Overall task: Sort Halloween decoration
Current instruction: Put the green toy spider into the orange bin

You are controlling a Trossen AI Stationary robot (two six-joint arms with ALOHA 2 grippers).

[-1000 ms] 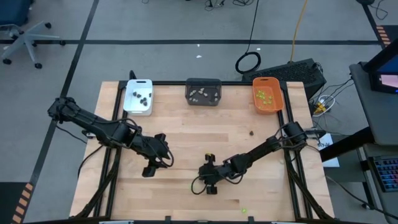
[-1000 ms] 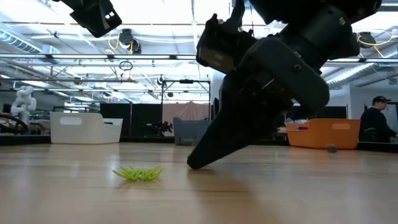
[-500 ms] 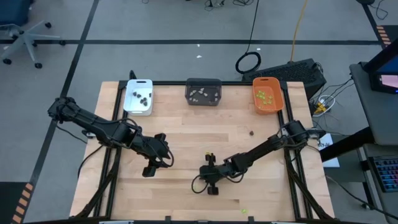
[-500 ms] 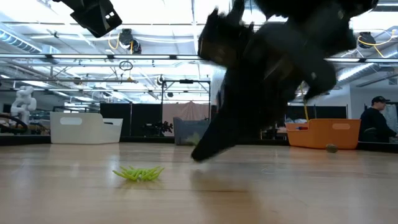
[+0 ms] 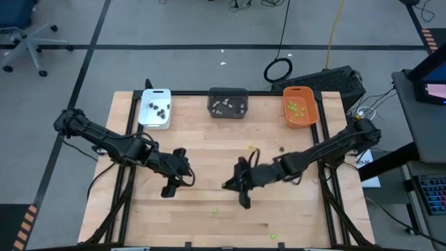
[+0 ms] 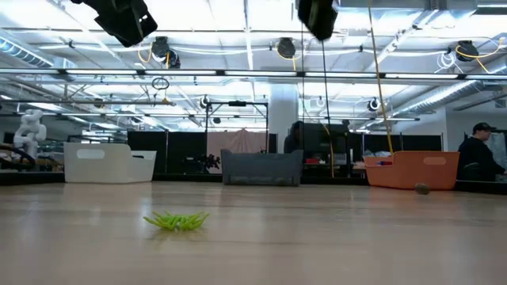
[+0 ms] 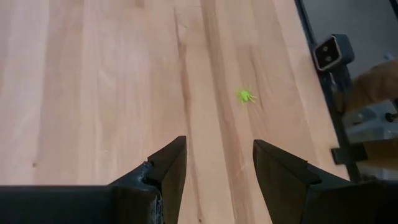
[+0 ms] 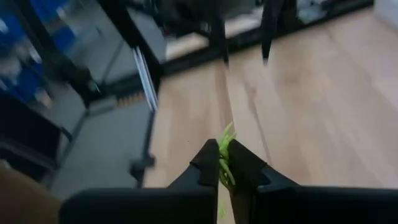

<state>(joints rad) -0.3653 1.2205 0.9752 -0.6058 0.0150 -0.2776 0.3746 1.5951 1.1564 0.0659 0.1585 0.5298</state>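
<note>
Right wrist view showing the right gripper (image 8: 224,163) pinching a lime green spider (image 8: 225,149), lifting it off mid-tabletop, likely for carrying to the orange tray (image 5: 300,110) at the far right corner. Idling near the left edge, left gripper (image 5: 169,187) part open, holding nothing, with other green pieces (image 5: 214,210) lying toward the near edge.

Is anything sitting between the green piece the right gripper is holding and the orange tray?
Nothing visible blocks it. The right gripper, shut on a lime green piece, is above mid-table. Toward the orange tray lie only bare wood and one small dark piece flat on the table, low enough to pass over.
</note>
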